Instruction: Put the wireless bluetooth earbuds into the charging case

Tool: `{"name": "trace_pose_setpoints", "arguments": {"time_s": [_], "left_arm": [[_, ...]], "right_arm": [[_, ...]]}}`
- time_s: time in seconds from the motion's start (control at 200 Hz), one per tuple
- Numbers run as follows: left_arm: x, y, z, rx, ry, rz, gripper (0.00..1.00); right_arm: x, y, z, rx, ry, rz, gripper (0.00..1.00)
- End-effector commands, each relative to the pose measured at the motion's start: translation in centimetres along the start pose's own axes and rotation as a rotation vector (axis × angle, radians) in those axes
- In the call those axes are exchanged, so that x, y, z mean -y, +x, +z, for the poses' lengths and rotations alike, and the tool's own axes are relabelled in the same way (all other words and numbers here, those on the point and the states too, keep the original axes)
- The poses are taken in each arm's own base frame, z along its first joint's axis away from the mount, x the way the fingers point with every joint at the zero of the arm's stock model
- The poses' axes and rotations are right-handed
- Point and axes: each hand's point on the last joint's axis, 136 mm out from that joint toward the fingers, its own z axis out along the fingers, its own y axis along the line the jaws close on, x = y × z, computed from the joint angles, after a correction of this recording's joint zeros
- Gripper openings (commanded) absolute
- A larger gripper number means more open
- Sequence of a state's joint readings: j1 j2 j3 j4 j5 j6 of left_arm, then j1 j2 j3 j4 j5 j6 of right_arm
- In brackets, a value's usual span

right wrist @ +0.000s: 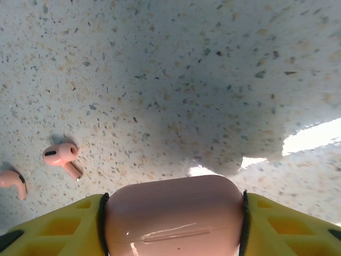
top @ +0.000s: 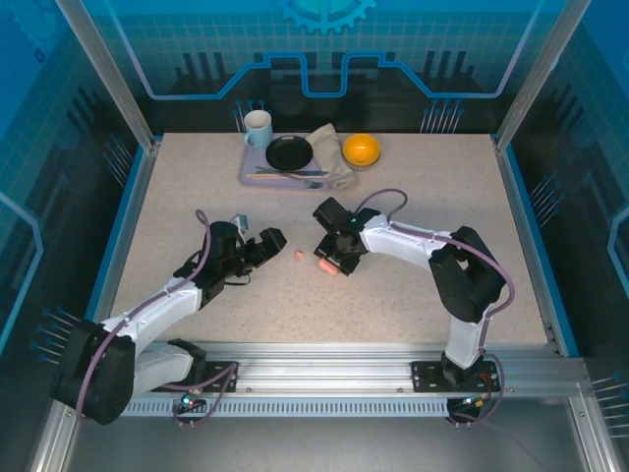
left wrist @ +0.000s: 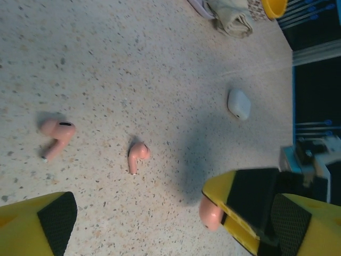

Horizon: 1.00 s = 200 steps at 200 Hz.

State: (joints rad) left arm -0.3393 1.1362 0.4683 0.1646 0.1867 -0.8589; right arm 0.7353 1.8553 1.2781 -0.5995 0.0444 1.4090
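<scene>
My right gripper point(right wrist: 173, 224) is shut on a salmon-pink charging case point(right wrist: 173, 213), one yellow finger on each end, just above the table. A seam line runs across the case. In the top view this case point(top: 326, 266) sits at the right gripper point(top: 334, 258) near the table's middle. Two salmon-pink earbuds point(left wrist: 56, 133) point(left wrist: 137, 154) lie loose on the speckled table, ahead of my left gripper point(left wrist: 170, 218), which is open and empty. The right wrist view has the same earbuds point(right wrist: 61, 154) point(right wrist: 11, 181) at lower left. From above, one earbud point(top: 300, 256) lies between the two grippers.
A small white case point(left wrist: 238, 103) lies on the table beyond the earbuds. At the back stands a lavender tray point(top: 248, 175) with a mug point(top: 257, 128), a black plate point(top: 289, 152) and a cloth point(top: 332, 162); an orange bowl point(top: 361, 149) sits beside it.
</scene>
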Motion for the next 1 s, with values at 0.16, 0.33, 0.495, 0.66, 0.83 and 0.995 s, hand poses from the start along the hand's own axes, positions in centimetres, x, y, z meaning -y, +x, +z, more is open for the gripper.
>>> {"name": "trace_pose_setpoints", "arguments": {"time_s": [0.16,0.33,0.495,0.66,0.83,0.995], "left_arm": [[3.9,2.5,1.3,-0.046,0.214,0.185,0.93],[5.2,5.1,2.8,-0.126,0.225,0.302,0.87],[4.2,6.0,4.2,-0.153,0.192,0.316,0.82],[4.4,4.7,3.3,-0.087,0.161,0.300,0.85],[4.2,1.2,-0.5,0.071,0.040,0.285,0.99],[3.7,-2.8,-3.9,0.160,-0.016,0.173,0.99]], "right_arm": [[-3.2,-1.1,0.1,-0.084,-0.117,0.153,0.46],[-3.9,-1.8,-0.6,-0.096,-0.155,0.185,0.46],[-4.0,-2.7,-1.6,-0.071,-0.158,0.181,0.47],[-2.7,-3.2,-2.8,0.007,-0.052,-0.011,0.55],[-1.7,-3.3,-2.9,0.039,0.044,-0.376,0.67],[-0.2,-1.6,-1.4,-0.021,0.046,-0.379,0.69]]}}
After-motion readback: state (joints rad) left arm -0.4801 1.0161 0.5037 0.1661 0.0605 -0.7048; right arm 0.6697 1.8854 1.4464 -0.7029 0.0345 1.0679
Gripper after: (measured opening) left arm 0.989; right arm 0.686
